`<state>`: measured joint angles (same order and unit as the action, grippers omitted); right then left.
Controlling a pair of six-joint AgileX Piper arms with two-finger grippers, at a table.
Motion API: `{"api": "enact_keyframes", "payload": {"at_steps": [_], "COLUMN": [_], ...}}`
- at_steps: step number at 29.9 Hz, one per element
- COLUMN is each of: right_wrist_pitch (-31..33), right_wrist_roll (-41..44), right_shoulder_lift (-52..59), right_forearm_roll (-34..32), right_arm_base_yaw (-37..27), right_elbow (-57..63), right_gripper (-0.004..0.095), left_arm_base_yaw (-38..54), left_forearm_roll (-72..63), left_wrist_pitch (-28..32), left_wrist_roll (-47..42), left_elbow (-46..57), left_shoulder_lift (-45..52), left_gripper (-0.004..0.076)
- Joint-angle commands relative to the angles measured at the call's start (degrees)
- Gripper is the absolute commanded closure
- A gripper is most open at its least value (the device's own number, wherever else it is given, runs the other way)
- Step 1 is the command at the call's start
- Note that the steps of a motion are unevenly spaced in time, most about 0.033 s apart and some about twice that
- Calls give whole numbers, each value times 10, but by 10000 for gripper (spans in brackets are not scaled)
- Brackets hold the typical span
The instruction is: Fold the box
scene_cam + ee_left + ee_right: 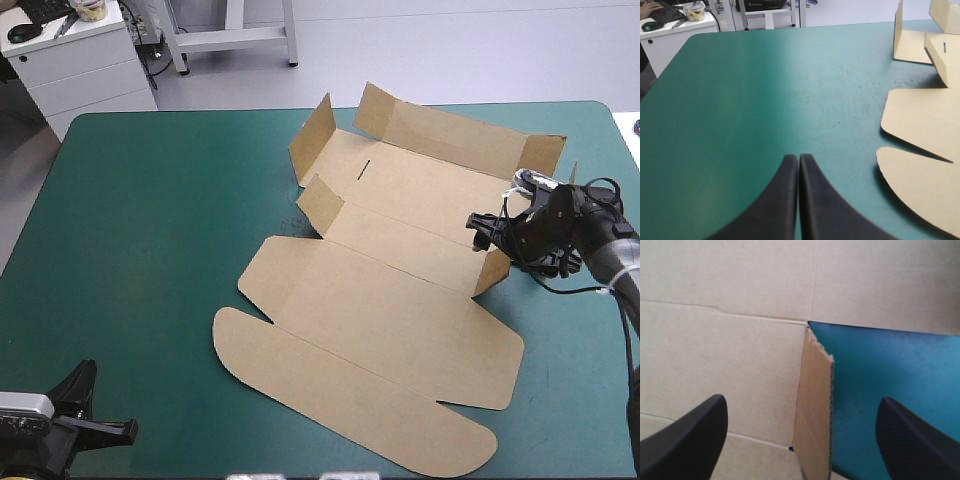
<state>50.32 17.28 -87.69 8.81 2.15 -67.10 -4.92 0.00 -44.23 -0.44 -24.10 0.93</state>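
Observation:
The brown box (380, 300) lies mostly flat in the middle of the table, its rounded lid flap (340, 400) toward the near edge. At the far end its back wall (450, 135) and side flaps stand raised. My right gripper (488, 238) is at the box's right side, open, straddling a small upright flap (815, 405) that stands between its fingers (690, 440). My left gripper (798, 159) is shut and holds nothing, low over the cover near the table's front left corner (115, 430), with the box's edge (920, 130) off to its side.
A wide stretch of teal-green cover (130, 220) lies between the left gripper and the box. A white drawer cabinet (80, 60) stands beyond the table's far left corner. The table's right edge (625, 140) is close behind the right arm.

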Motion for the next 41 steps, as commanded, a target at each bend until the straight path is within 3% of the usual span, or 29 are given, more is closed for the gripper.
{"api": "enact_keyframes", "payload": {"at_steps": [1, 4, 6, 9, 12, 18, 29, 33, 37, 41], "right_wrist_pitch": [9, 28, 36, 44, 49, 59, 84, 100, 112, 147], "right_wrist_roll": [-19, -20, -23, -34, -35, -60, -286, -400, -426, -523], "right_shoulder_lift": [-12, -34, -41, -43, -43, -43, -46, -54, -88, -137], "right_forearm_roll": [7, 11, 17, 32, 41, 41, 34, 26, -5, -6], "right_arm_base_yaw": [-3, -3, -3, -3, -3, -3, 4, 31, 68, 103], "right_elbow": [-29, -31, -31, -31, -31, -33, -92, -120, -160, -218], "right_gripper": [163, 177, 245, 508, 930, 909, 909, 909, 909, 909], "left_arm_base_yaw": [-1, -1, -1, -1, -1, -1, -1, -1, -1, -1], "left_forearm_roll": [-8, -7, -7, -7, -7, -7, -7, -7, -8, -8], "left_wrist_pitch": [42, 42, 42, 42, 42, 42, 42, 42, 42, 42], "left_wrist_roll": [-1, -1, -1, -1, -1, -1, -1, -1, -1, -1], "left_elbow": [-11, -11, -11, -11, -11, -11, -11, -11, -11, -11], "left_shoulder_lift": [7, 7, 7, 7, 7, 7, 7, 7, 7, 7], "left_gripper": [734, 734, 734, 734, 734, 734, 734, 734, 734, 734]}}
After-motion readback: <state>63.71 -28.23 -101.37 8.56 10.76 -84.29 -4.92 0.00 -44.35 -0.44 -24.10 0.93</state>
